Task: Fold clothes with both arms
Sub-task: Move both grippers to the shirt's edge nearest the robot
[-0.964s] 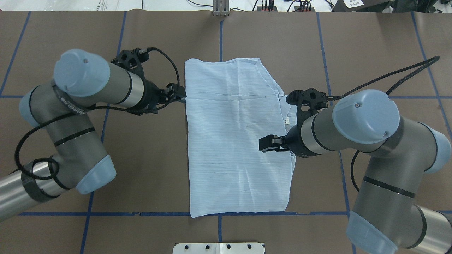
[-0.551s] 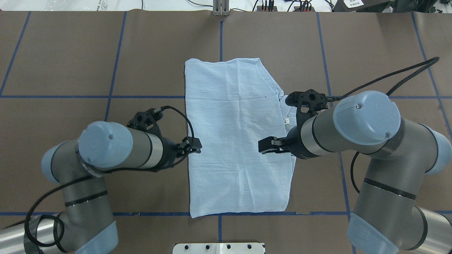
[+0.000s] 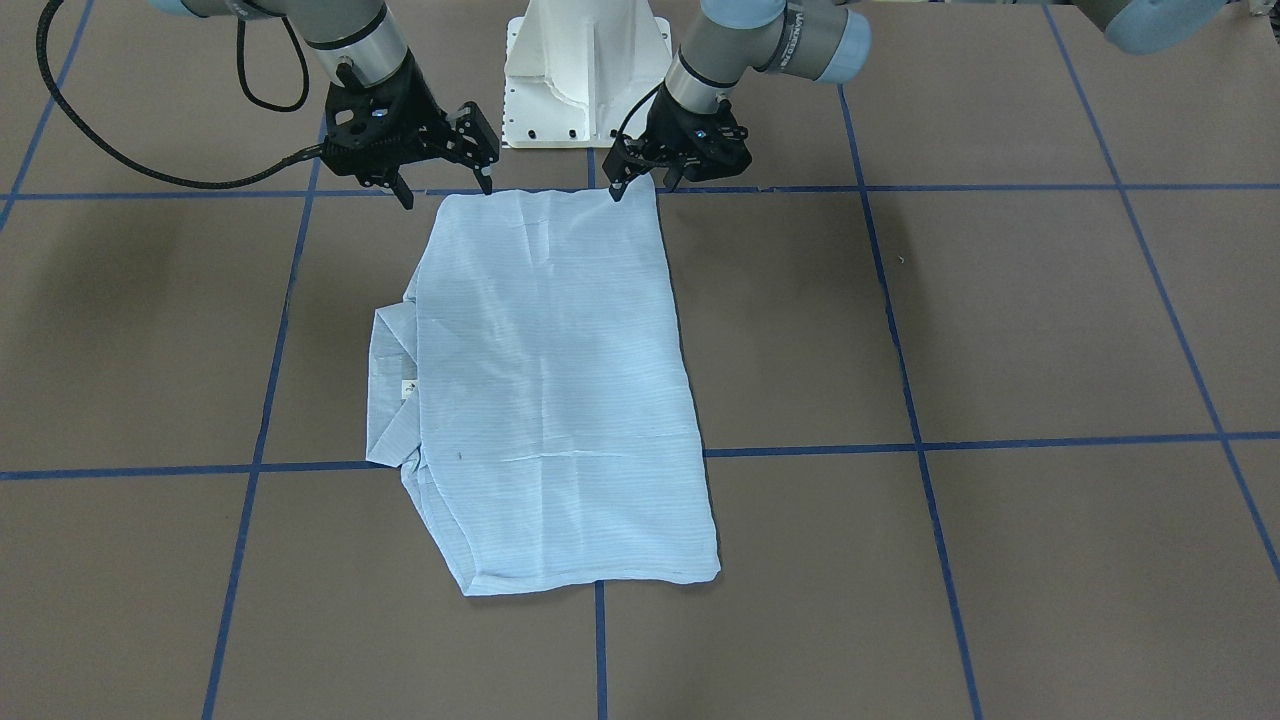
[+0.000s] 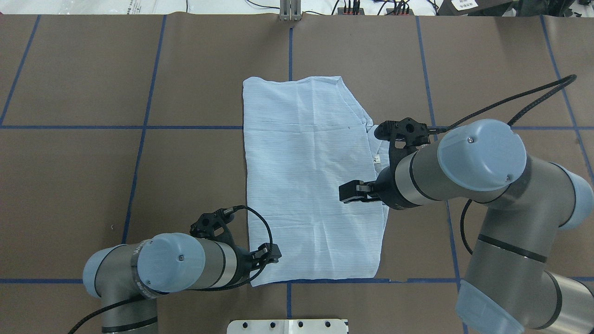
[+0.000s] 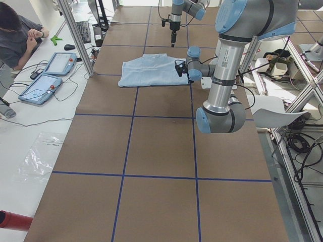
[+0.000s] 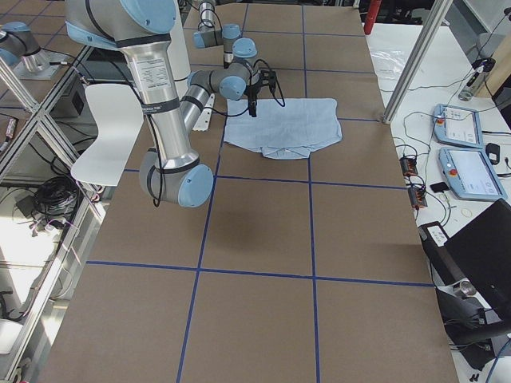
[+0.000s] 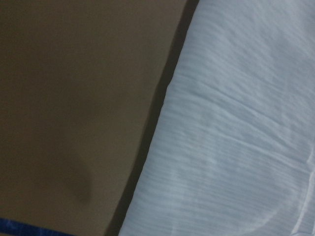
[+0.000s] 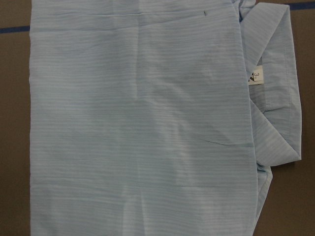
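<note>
The light-blue striped shirt lies flat on the brown table, folded into a long rectangle. Its collar and white neck label stick out on the robot's right side. It also shows in the front view and both wrist views. My left gripper is low at the shirt's near-left corner, its jaws apart and empty; the front view shows it too. My right gripper hangs open and empty high above the shirt's near right part; overhead it is over the right edge.
The white pedestal base stands just behind the shirt's near edge. Blue tape lines cross the table. An operator sits beside tablets off the far edge. A white chair stands behind the robot.
My left arm has swept along the shirt's left edge toward the robot, from the far part to the near-left corner. The right arm and the shirt have barely moved.
</note>
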